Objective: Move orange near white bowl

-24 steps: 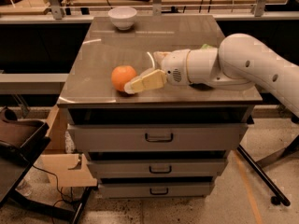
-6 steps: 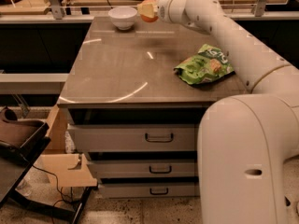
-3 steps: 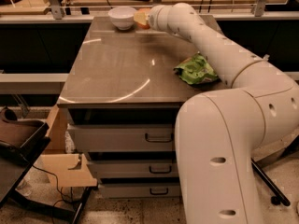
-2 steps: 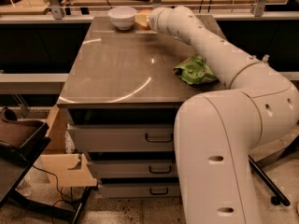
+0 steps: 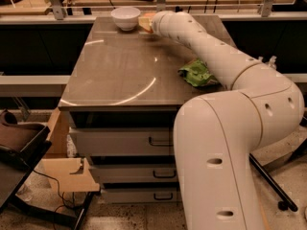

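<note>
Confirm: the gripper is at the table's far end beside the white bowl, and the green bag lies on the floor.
No. The camera view shows the green bag lying on the table, by the arm; the gripper is at the far end beside the white bowl.

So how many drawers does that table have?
3, stacked under the tabletop: top drawer, middle drawer, bottom drawer; the arm hides their right ends. The gripper sits by the white bowl.

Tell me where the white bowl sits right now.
In the camera view, the white bowl stands near the far left corner of the table, with the tool low over the tabletop just to its right.
</note>
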Tool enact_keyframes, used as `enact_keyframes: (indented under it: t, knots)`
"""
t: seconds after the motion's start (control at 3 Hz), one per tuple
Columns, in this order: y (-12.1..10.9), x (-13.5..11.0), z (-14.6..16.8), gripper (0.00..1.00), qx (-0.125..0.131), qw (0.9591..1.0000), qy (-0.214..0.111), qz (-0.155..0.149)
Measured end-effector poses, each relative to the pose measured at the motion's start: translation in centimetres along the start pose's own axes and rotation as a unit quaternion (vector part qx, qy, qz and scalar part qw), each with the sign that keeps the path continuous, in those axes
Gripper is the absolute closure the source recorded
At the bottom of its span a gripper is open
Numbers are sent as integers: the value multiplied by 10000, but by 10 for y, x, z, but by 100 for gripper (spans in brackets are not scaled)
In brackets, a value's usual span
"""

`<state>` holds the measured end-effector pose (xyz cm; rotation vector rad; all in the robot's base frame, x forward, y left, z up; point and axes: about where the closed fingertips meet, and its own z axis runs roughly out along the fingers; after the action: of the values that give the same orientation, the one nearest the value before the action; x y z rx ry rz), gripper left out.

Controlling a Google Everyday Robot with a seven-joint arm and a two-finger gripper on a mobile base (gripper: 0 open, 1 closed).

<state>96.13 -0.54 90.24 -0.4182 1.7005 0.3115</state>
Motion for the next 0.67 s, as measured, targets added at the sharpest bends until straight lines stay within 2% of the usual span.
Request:
enact_keyframes:
  t: [0.67]
  knots:
    - [0, 17, 7, 100, 123, 9999, 82, -24]
